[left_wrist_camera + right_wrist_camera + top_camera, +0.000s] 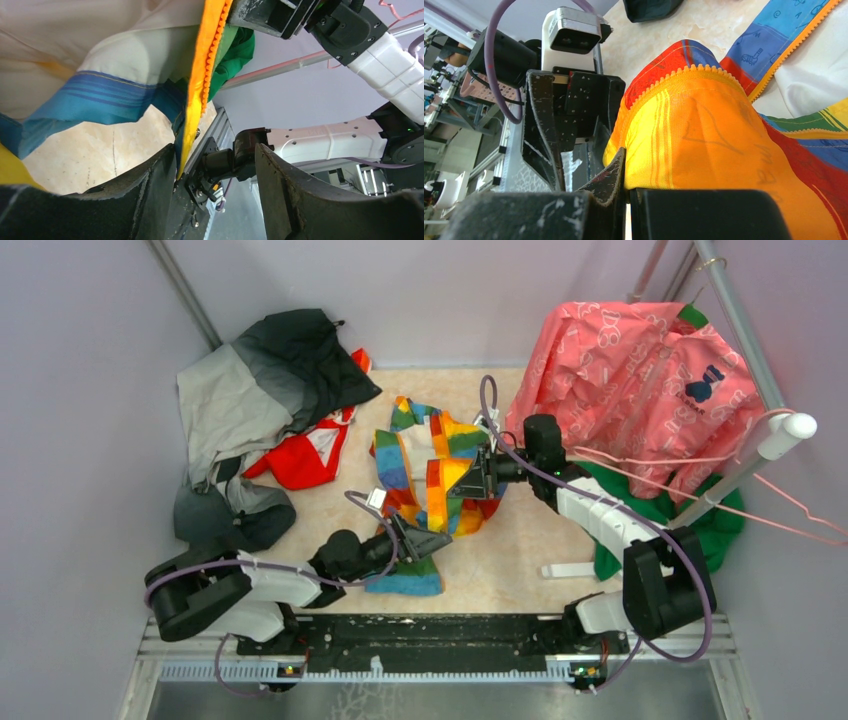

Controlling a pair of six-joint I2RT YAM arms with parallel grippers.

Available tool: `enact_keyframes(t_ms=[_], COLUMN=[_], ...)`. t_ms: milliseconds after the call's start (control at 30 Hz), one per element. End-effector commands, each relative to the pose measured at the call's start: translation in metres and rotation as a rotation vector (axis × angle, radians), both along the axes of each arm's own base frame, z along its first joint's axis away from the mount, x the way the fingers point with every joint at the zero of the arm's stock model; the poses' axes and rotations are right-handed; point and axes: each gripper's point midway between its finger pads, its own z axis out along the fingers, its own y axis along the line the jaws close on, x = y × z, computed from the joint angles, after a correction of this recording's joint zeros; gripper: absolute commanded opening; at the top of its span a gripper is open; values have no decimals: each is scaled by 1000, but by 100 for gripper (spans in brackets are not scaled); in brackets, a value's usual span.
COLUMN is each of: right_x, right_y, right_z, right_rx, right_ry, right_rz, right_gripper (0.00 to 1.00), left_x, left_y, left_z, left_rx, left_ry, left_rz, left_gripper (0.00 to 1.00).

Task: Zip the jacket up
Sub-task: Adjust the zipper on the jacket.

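Nearest to me, the left gripper: its black fingers stand spread, with nothing caught between them. The orange toothed zipper tape drops past the inner face of the jacket-side finger; I can't tell whether it touches. From that hand the tape's long axis runs up and away to the right gripper, which is pressed together, pinching a yellow-orange fold of the rainbow-striped soft jacket. So the strip hangs stretched between my two hands, lower end by the left, upper end in the right.

I judge the left arm the nearer one to the tape's lower end. The slider itself I can't pick out.

The jacket lies bunched just beyond the left gripper on the pale marbled tabletop. There's bare surface on the right hand's near side. Farther off, the grey-and-black jacket sits well out to the left hand's outer side, and the pink patterned garment hangs close behind the right hand, crowding any pull that way.
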Motion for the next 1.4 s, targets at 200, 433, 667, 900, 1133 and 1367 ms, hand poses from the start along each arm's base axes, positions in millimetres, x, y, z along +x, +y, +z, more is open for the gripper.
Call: enact_keyframes(t_ms=[200, 433, 667, 900, 1133, 1367], right_x=[6, 5, 5, 4, 4, 4], right_y=[0, 1, 1, 2, 1, 2], right_z=[8, 10, 14, 14, 14, 13], right_rx=[23, 28, 44, 48, 48, 47], right_ry=[-46, -48, -35, -28, -30, -27], right_rz=[-2, -3, -10, -7, -8, -7], right_gripper=[0, 0, 0, 0, 0, 0], left_x=[-14, -20, 4, 9, 17, 17], left_y=[1, -3, 9, 1, -7, -11], left_z=[-9, -12, -9, -1, 5, 13], left_rx=[27, 122, 139, 53, 21, -14], left_ry=[23, -99, -205, -258, -251, -210], left_rz=[95, 215, 373, 365, 338, 297], left_gripper=[67, 71, 78, 70, 64, 56])
